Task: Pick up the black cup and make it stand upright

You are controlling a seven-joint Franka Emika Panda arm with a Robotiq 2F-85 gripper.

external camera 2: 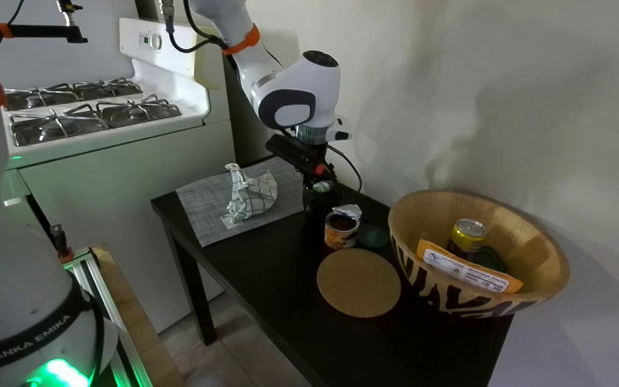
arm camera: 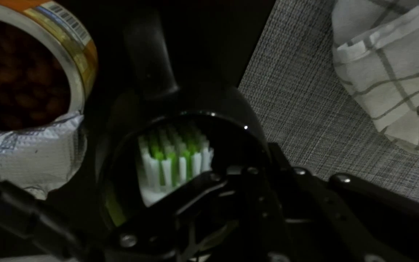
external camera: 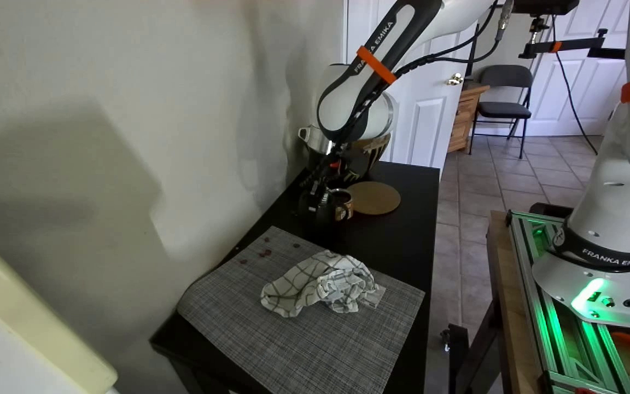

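The black cup (arm camera: 209,100) fills the middle of the wrist view, its dark mouth facing the camera and its handle pointing up in the picture. A brush head with green and white bristles (arm camera: 175,163) is inside it. In an exterior view the cup (external camera 2: 317,207) looks upright on the black table; I cannot tell if its base touches the table. My gripper (arm camera: 255,163) is at the cup's rim, one finger inside the mouth and one outside, closed on the wall. In an exterior view the gripper (external camera: 319,189) hangs over the cup, which is dark and hard to make out there.
An open orange-labelled can (external camera 2: 340,236) with a foil lid stands close beside the cup. A dark green lid (external camera 2: 373,236), a round tan board (external camera 2: 359,282) and a big patterned wooden bowl (external camera 2: 535,258) are nearby. A checked cloth (external camera: 315,279) lies on a grey mat (external camera: 304,350). A wall runs along the table.
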